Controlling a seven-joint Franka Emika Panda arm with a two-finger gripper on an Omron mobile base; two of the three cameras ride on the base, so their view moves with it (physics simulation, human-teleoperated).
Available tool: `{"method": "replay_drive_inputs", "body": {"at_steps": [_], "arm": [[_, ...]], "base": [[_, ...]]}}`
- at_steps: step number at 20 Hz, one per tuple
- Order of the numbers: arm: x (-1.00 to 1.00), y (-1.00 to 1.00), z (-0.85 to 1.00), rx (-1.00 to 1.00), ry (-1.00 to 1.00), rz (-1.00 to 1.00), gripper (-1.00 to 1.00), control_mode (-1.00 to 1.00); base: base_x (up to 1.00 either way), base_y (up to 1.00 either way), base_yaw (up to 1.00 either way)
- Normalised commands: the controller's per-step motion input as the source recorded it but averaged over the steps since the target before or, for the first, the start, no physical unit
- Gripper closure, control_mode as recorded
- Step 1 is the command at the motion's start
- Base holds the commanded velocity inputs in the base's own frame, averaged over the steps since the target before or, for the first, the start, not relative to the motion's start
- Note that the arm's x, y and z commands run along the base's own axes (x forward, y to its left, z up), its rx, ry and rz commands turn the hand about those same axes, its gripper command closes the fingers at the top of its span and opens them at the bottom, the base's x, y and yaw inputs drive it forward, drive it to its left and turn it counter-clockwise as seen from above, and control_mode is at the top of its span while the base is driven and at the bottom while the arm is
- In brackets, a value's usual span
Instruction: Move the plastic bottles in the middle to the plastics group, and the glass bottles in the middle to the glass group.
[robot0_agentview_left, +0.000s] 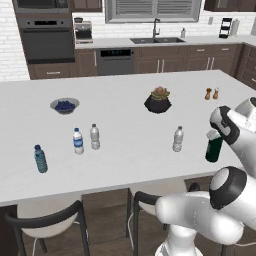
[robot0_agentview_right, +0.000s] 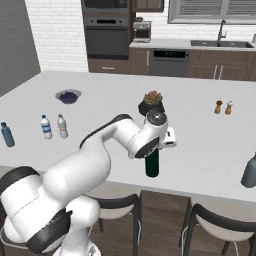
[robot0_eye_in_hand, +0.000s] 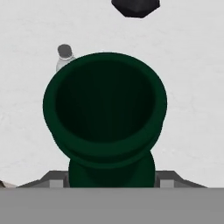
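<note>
A dark green glass bottle (robot0_agentview_left: 214, 148) stands upright near the counter's front edge, right of centre. My gripper (robot0_agentview_left: 216, 134) comes down from above and is shut on its neck. In the right base view my gripper (robot0_agentview_right: 156, 147) hides the top of the green bottle (robot0_agentview_right: 152, 164). The hand view looks straight down into the green bottle's mouth (robot0_eye_in_hand: 105, 105). One clear grey-capped plastic bottle (robot0_agentview_left: 178, 138) stands just left of it. Another clear bottle (robot0_agentview_left: 95, 137) stands beside the blue-labelled bottle (robot0_agentview_left: 78, 141), with the blue-tinted bottle (robot0_agentview_left: 40, 159) further left. Whether the green bottle touches the counter I cannot tell.
A bowl of blueberries (robot0_agentview_left: 64, 105), a dark potted plant (robot0_agentview_left: 158, 100) and two small shakers (robot0_agentview_left: 212, 93) sit further back on the island. A grey bottle (robot0_agentview_right: 249, 172) stands at the far right edge. Chairs (robot0_agentview_right: 215, 222) are tucked under the front edge.
</note>
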Motion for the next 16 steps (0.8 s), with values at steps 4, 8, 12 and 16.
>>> {"method": "replay_drive_inputs", "body": {"at_steps": [4, 8, 12, 16], "arm": [[0.0, -0.67, 0.24, 0.0, 0.0, 0.0, 1.0, -1.0], [0.11, -0.4, 0.02, -0.08, 0.01, 0.03, 1.0, -1.0], [0.21, -0.11, 0.0, -0.17, 0.0, 0.06, 1.0, -1.0], [0.01, -0.17, 0.0, -0.11, 0.0, 0.0, 1.0, -1.0]], "base": [[0.0, 0.0, 0.0], [0.0, 0.0, 0.0], [0.0, 0.0, 0.0], [0.0, 0.0, 0.0]]}}
